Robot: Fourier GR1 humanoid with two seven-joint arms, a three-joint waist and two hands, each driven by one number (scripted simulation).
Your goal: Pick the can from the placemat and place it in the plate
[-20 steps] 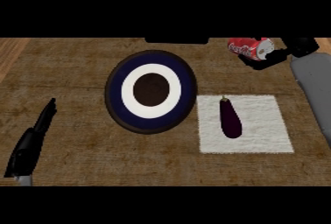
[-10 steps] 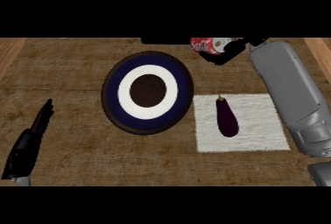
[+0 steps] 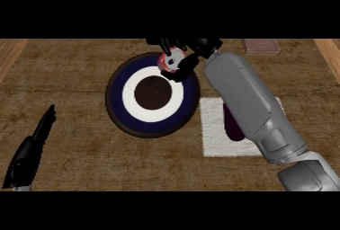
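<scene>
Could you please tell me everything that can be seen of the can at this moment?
The can is red with a white patch and looks like metal, a small drinks can. Only part of it shows, because the black fingers of the right hand curl round it. It is held tilted over the far rim of the plate, above the dark blue band. Whether it touches the plate cannot be told; only the hand plainly touches it.

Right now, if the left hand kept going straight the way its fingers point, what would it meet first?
Probably nothing: the left hand points up along the brown table top, passing left of the dark blue and white round plate, though height is unclear.
</scene>
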